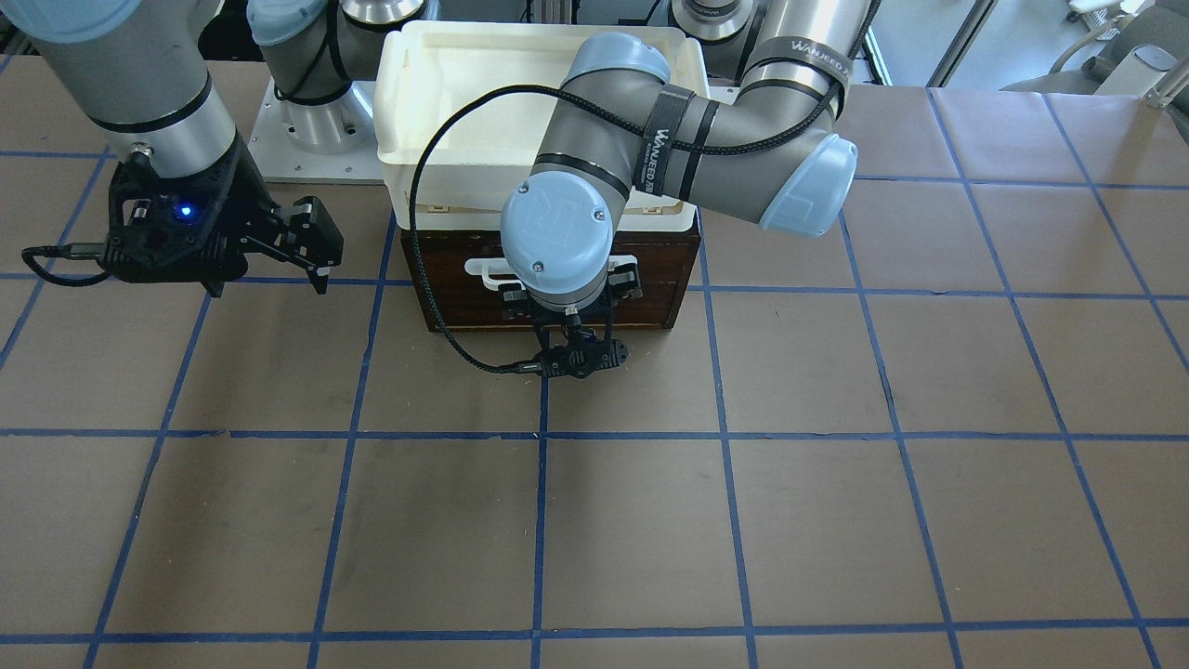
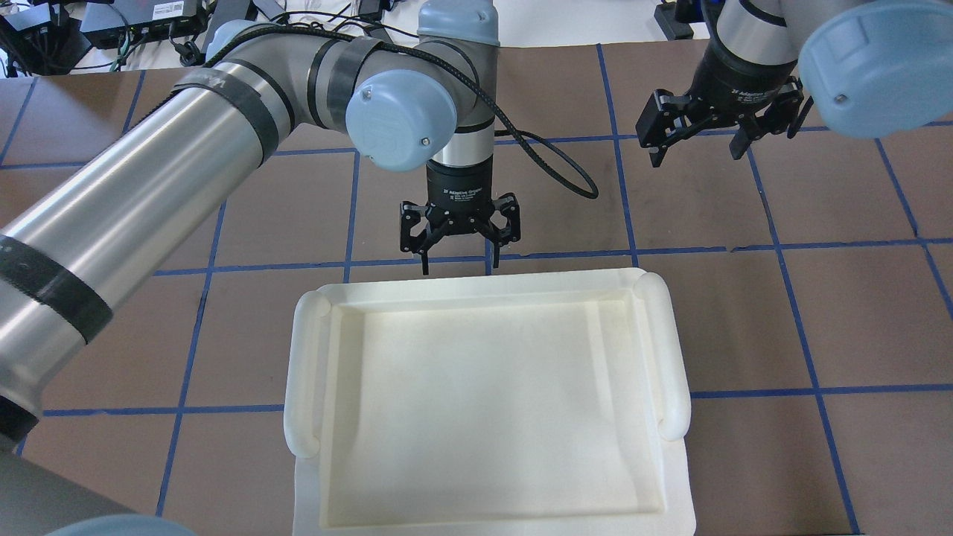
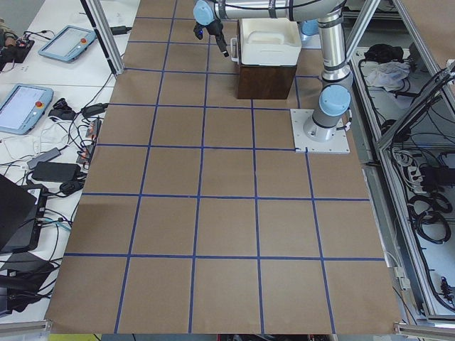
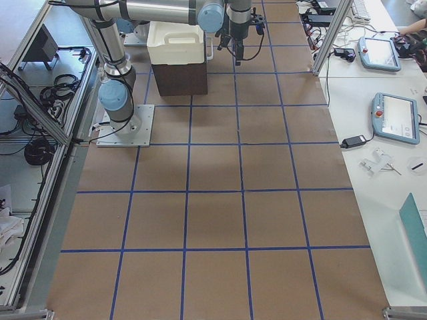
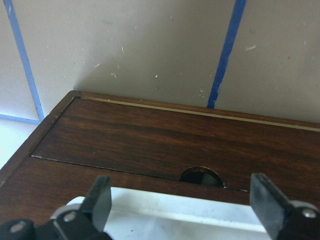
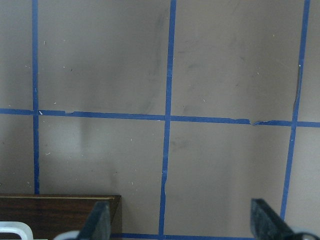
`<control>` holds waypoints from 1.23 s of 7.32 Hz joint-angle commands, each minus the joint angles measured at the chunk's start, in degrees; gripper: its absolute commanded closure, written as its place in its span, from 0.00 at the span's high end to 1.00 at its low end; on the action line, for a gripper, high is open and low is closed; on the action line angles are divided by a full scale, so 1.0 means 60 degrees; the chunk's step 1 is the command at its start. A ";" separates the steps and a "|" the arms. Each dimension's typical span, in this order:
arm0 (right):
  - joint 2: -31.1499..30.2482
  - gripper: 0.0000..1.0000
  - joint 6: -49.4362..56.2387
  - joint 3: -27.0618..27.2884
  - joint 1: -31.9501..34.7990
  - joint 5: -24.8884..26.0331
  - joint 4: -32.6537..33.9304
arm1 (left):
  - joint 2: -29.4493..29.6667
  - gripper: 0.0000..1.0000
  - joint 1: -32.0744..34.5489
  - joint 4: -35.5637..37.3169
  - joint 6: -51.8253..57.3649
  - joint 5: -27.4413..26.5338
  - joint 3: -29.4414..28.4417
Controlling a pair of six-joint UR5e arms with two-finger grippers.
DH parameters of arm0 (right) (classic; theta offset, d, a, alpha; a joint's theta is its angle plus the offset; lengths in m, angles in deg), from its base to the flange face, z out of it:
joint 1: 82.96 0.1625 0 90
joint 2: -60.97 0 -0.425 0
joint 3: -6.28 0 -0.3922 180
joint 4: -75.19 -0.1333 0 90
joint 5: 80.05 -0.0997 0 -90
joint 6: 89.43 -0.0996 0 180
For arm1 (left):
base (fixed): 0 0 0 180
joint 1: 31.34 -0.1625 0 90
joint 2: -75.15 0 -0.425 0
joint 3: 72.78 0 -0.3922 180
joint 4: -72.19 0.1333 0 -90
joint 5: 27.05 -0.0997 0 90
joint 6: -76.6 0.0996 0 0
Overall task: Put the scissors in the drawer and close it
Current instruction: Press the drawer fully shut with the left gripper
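Observation:
The scissors show in no view. The drawer (image 1: 464, 299) is pushed in, its dark brown front flush with the wooden box, and its white bar handle (image 1: 483, 269) faces the open table. In the left wrist view the drawer front (image 5: 150, 140) fills the lower half. My left gripper (image 2: 459, 269) is open and empty just in front of the drawer, its fingers (image 5: 100, 200) on either side of the handle (image 5: 175, 212). My right gripper (image 2: 696, 152) is open and empty, hanging above the table well to the side of the box.
A white plastic tray (image 2: 476, 292) sits on top of the wooden box and covers it. The brown table has a blue tape grid (image 6: 169, 118). The left arm's cable (image 1: 437, 316) loops beside the drawer front.

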 commanded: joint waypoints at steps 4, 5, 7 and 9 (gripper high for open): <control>-0.0151 1.00 0.0034 -0.0023 0.0015 0.0000 0.0052 | -0.2093 1.00 -0.0302 0.0721 0.0446 0.0030 -0.0194; -0.0238 1.00 0.0077 -0.0023 0.0000 0.0015 0.0038 | -0.2533 1.00 -0.0316 0.1345 0.1130 -0.0057 -0.0049; -0.0604 1.00 0.0122 -0.0008 0.0015 -0.0014 -0.0006 | -0.3106 1.00 -0.0375 0.2108 0.1488 -0.0086 0.0405; -0.0693 1.00 0.0180 -0.0008 0.0073 -0.0087 -0.0093 | -0.3371 1.00 -0.0549 0.2390 0.1736 -0.0072 0.0816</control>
